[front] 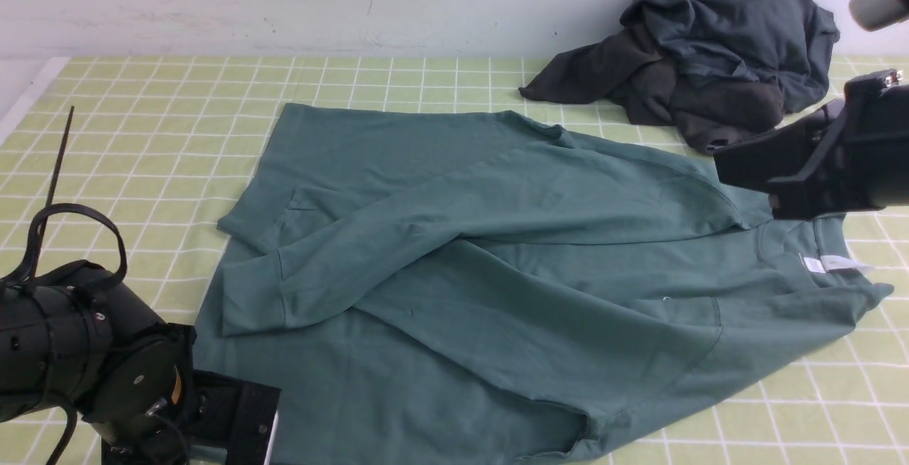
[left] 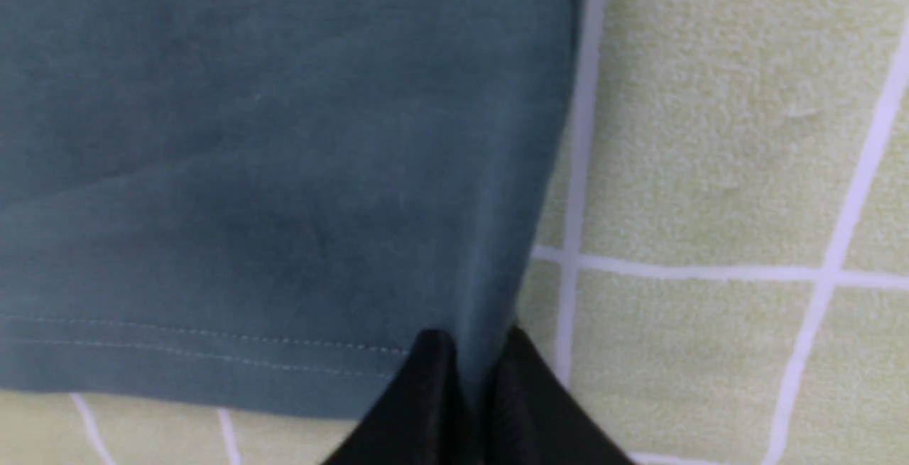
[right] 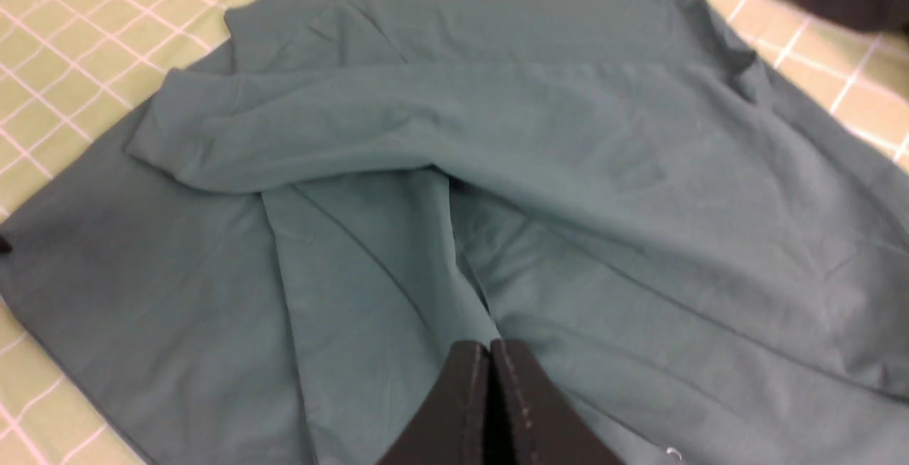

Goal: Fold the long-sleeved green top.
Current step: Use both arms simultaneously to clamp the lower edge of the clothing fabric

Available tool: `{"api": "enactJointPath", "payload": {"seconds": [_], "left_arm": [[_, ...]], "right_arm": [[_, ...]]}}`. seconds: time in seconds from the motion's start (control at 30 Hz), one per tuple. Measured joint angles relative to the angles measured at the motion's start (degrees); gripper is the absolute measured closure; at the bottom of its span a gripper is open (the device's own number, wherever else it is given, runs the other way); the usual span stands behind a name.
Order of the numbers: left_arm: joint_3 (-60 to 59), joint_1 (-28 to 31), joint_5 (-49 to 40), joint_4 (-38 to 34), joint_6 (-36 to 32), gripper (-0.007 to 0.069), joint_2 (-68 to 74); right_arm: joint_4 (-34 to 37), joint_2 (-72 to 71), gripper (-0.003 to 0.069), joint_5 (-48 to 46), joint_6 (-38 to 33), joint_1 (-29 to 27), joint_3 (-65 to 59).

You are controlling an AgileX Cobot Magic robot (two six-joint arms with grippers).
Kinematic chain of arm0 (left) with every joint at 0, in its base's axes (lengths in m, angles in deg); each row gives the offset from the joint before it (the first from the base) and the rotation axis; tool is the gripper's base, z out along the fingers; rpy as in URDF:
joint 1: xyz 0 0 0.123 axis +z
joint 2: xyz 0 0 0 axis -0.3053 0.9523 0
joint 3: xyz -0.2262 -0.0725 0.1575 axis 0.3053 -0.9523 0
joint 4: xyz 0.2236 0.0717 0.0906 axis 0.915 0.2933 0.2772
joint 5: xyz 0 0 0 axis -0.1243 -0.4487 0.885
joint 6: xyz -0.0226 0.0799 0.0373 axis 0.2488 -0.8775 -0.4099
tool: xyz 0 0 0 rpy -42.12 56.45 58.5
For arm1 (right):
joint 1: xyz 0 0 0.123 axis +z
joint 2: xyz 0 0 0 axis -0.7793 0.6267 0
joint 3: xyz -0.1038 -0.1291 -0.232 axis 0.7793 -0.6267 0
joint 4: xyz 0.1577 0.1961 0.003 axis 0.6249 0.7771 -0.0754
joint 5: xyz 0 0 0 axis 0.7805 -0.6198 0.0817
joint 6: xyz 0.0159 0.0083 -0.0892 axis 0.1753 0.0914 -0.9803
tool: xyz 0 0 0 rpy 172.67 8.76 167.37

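Green long-sleeved top (front: 497, 252), spread flat, sleeves folded across body, left hand (left: 474, 343) pinching hem corner, right hand (right: 490, 346) clenched.

On my screens the green long-sleeved top (front: 497, 273) reads as soft, matt knit cloth with a neatly stitched hem. The bench cover (left: 710, 131) looks like nubbly, towel-like fabric. The left hand (left: 474, 351) seems to be smooth, matt black plastic.

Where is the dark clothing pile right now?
Front view: the dark clothing pile lies far right on the checked cloth, by the wall, just beyond the green top.
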Motion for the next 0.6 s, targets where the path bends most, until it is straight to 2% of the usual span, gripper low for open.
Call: {"api": "enactJointPath", "payload": {"seconds": [0.07,0.27,0.4,0.43,0.47,0.6], "left_arm": [[-0.1,-0.7,0.0,-0.3,1.0,0.0610,-1.4],[-0.1,-1.8,-1.3,-2.8,10.0,0.0618,-7.4],[-0.1,-1.8,-5.2,-3.0,24.0,0.0618,-9.5],[-0.1,-1.8,-5.5,-3.0,24.8,0.0618,-9.6],[-0.1,-1.8,-6.9,-3.0,31.7,0.0618,-9.7],[-0.1,-1.8,-10.1,-3.1,42.6,0.0618,-10.0]], "right_arm": [[0.1,0.0,0.0671,0.0,-0.2,0.0,-0.1],[0.8,-0.1,0.0671,-0.4,-1.8,0.0,-0.2],[3.8,-2.9,0.0671,-1.9,-9.0,0.9,-0.3],[4.1,-3.1,0.0671,-1.9,-9.0,1.1,-0.3],[5.9,-4.9,0.0671,-2.6,-13.5,2.1,-0.3],[7.9,-6.9,0.0671,-4.4,-19.9,4.6,-0.3]]}}
